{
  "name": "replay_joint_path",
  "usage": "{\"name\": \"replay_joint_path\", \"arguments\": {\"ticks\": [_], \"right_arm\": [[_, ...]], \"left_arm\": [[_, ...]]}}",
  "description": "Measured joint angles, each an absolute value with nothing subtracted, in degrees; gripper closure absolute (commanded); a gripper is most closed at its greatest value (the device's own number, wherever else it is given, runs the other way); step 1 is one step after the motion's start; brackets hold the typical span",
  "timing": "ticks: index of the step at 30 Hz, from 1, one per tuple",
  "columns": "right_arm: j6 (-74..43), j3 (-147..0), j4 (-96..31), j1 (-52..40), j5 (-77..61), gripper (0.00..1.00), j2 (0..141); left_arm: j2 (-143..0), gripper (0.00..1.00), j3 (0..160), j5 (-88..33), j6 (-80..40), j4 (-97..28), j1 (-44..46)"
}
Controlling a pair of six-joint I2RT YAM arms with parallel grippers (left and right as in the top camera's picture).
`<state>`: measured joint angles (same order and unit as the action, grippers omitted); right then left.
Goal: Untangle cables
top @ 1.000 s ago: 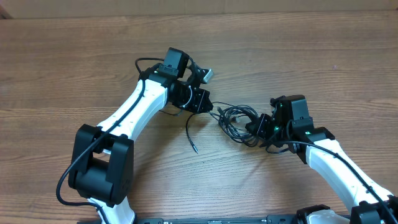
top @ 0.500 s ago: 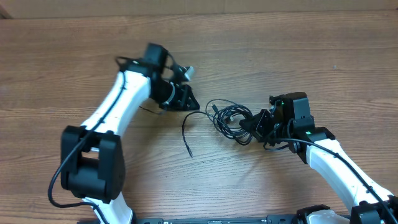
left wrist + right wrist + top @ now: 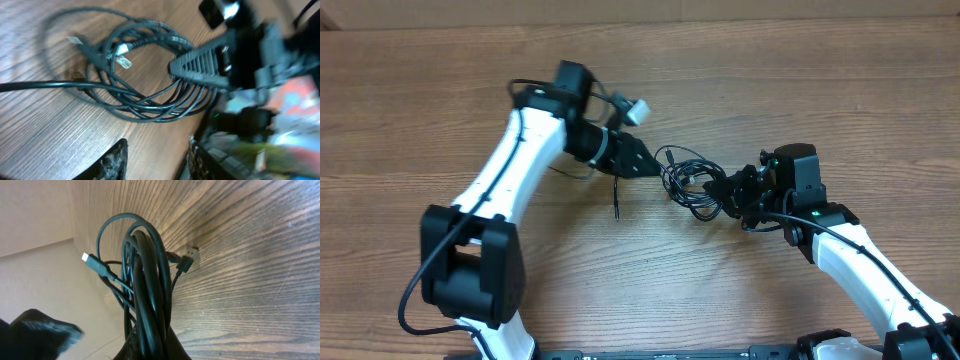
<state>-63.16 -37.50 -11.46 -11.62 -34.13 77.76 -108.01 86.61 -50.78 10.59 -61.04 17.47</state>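
Note:
A bundle of thin black cables [image 3: 688, 184] hangs in loose loops above the wooden table, mid-right. My right gripper [image 3: 728, 196] is shut on the bundle's right side. In the right wrist view the cords [image 3: 147, 280] run between my closed fingers [image 3: 152, 347], with a silver-tipped plug [image 3: 89, 259] and a second plug [image 3: 187, 260] sticking out. My left gripper [image 3: 645, 165] is open and empty just left of the bundle. In the left wrist view [image 3: 157, 157] its jaws stand apart over bare wood in front of the loops [image 3: 142, 95]. One loose cable end [image 3: 616, 200] trails toward the front.
The wooden table [image 3: 800, 90] spreads all round the arms. The thicker black cable of the left arm [image 3: 525, 88] loops at its wrist. My right gripper's ribbed finger [image 3: 205, 62] shows in the left wrist view, above the loops.
My left gripper swung left, then came back right up to the bundle. The loose cable end shifted left and toward the back. My right gripper moved slightly back with the bundle.

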Motion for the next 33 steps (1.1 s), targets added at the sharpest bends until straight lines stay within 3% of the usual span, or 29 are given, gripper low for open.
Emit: {"name": "replay_joint_path", "arguments": {"ticks": [6,8,11,30,33], "right_arm": [[-63.2,-37.5,-11.5,-11.6,-36.3,0.96,77.7],[-62.7,-37.5,-11.6,-11.6,-37.1,0.96,77.8],[-62.2,-37.5,-11.6,-11.6,-38.1,0.96,77.7],[-61.5,-37.5,-11.6,-11.6,-41.8,0.96,77.7],[-61.4,-37.5,-11.6,-11.6,-41.8,0.96,77.7]], "left_arm": [[-108.0,0.56,86.6,-42.4,15.3,-60.7,25.2],[-108.0,0.47,86.6,-40.8,16.8,-59.9,27.0],[-108.0,0.41,86.6,-38.3,18.4,-58.2,29.3],[-108.0,0.39,86.6,-34.4,19.7,-56.3,31.0],[-108.0,0.22,86.6,-34.5,19.7,-56.1,31.0]]}}
